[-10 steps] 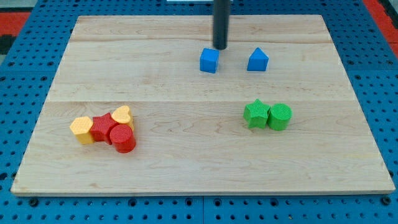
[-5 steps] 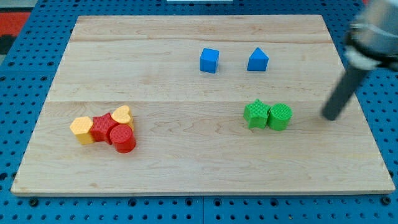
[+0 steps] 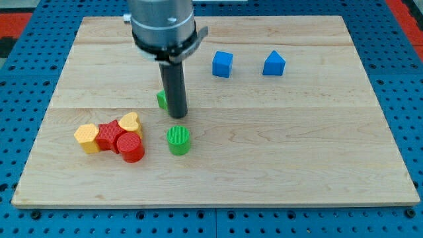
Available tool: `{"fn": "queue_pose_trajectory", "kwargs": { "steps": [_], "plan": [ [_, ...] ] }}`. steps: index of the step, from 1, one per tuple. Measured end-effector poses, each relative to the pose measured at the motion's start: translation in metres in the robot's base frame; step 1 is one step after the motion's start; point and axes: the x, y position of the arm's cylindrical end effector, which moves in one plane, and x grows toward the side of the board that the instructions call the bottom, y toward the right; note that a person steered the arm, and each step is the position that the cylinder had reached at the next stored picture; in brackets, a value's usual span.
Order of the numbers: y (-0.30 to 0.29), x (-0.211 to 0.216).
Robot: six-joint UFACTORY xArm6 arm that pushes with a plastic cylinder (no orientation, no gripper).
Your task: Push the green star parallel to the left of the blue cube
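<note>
Wooden bench [image 3: 277,165] boards fill the view, resting on a blue perforated base. My tip [image 3: 178,116] stands at the lower end of the straight dark rod, left of centre on the bench; the arm carries no pincer, so there is nothing to be apart or together. The green star-shaped block [image 3: 160,99] is almost wholly hidden behind the rod, only a small green edge showing at the rod's left side, so its shape cannot be made out here; it sits just above and to the left of my tip, touching or nearly touching the rod. Below my tip, close by, stands the green ribbed cylinder [image 3: 178,140]. The blue cube [image 3: 223,64] lies well apart toward the view's top right, with the blue peaked block [image 3: 273,64] further right. At the lower left huddle the yellow hexagonal block [image 3: 86,137], red star-like block [image 3: 110,134], yellow heart-shaped block [image 3: 130,121] and red cylinder [image 3: 131,148], touching one another.
</note>
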Motion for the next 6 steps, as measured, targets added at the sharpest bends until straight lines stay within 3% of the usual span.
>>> {"fn": "queue_pose_trajectory", "kwargs": {
  "steps": [1, 2, 3, 6],
  "plan": [
    [-0.031, -0.044],
    [-0.043, -0.043],
    [-0.092, -0.047],
    [-0.071, -0.125]
  ]
}}
